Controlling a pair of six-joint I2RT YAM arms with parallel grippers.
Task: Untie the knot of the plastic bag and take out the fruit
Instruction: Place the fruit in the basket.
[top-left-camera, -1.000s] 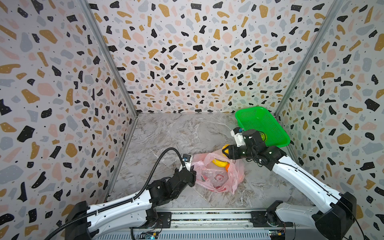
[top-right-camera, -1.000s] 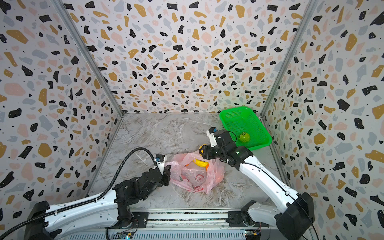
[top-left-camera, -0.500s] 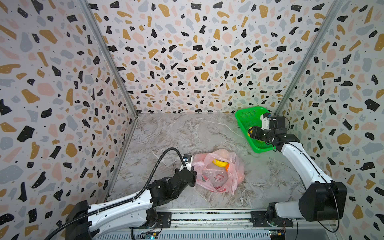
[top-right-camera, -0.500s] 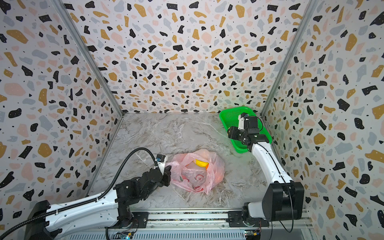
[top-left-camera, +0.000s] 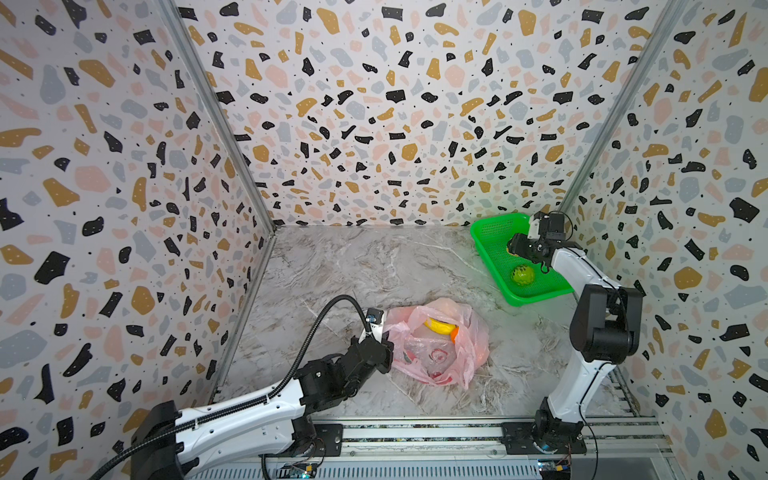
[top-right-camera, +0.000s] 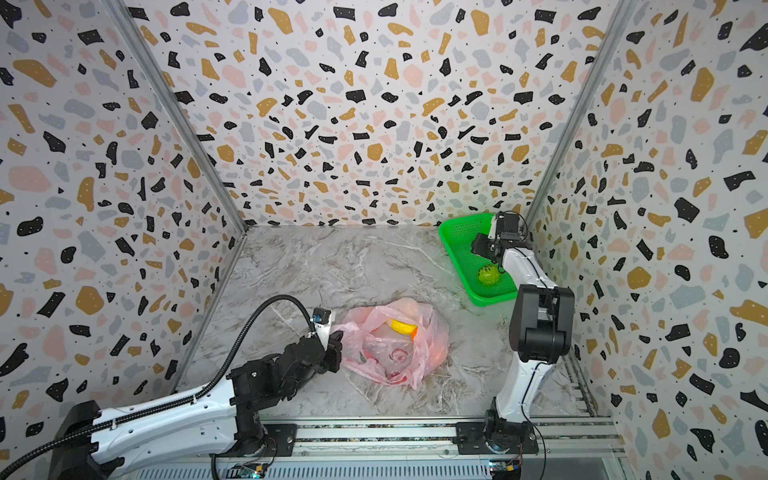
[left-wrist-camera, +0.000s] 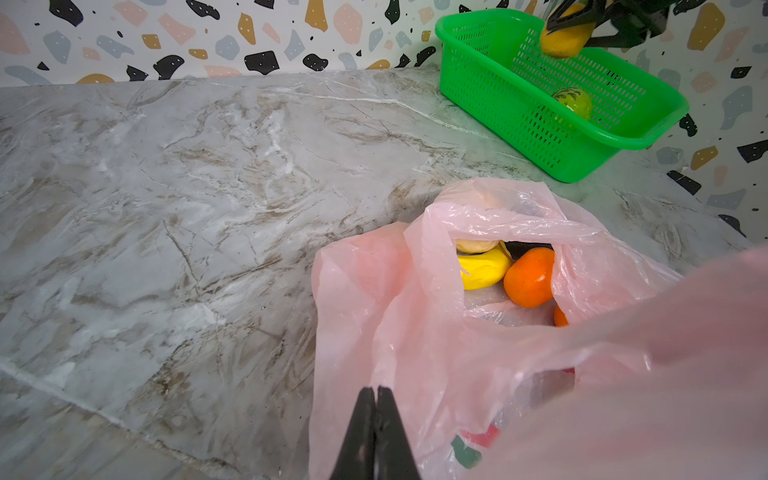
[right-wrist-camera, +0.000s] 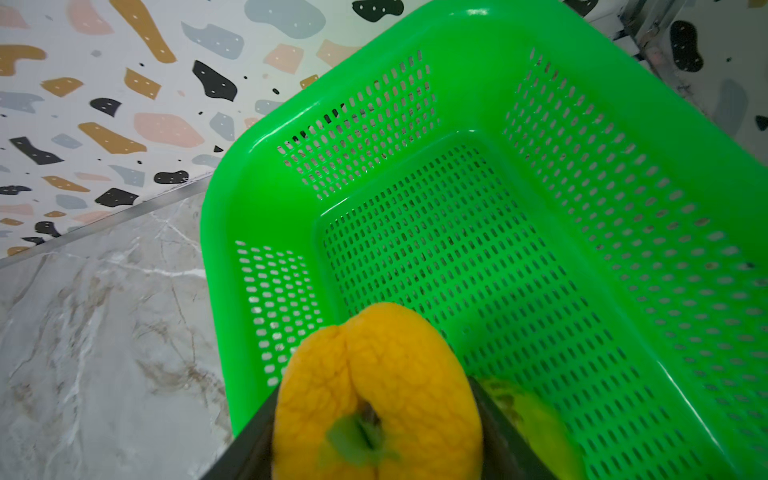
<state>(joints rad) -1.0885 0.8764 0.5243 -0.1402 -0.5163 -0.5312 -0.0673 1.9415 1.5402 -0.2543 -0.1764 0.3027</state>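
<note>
— While our right tool (right-wrist-camera: 376, 419) grips the wrinkled yellow-orange toy fruit (right-wrist-camera: 376, 395) above the green perforated plastic basket (top-left-camera: 494, 232), what does our left tool (left-wrist-camera: 375, 409) hold?

— We see it clenched on an edge of the thin translucent pink plastic bag (top-left-camera: 436, 343), which lies open on the marble surface (top-left-camera: 353, 266); a round green fruit (top-left-camera: 522, 274) sits in the basket.
</note>
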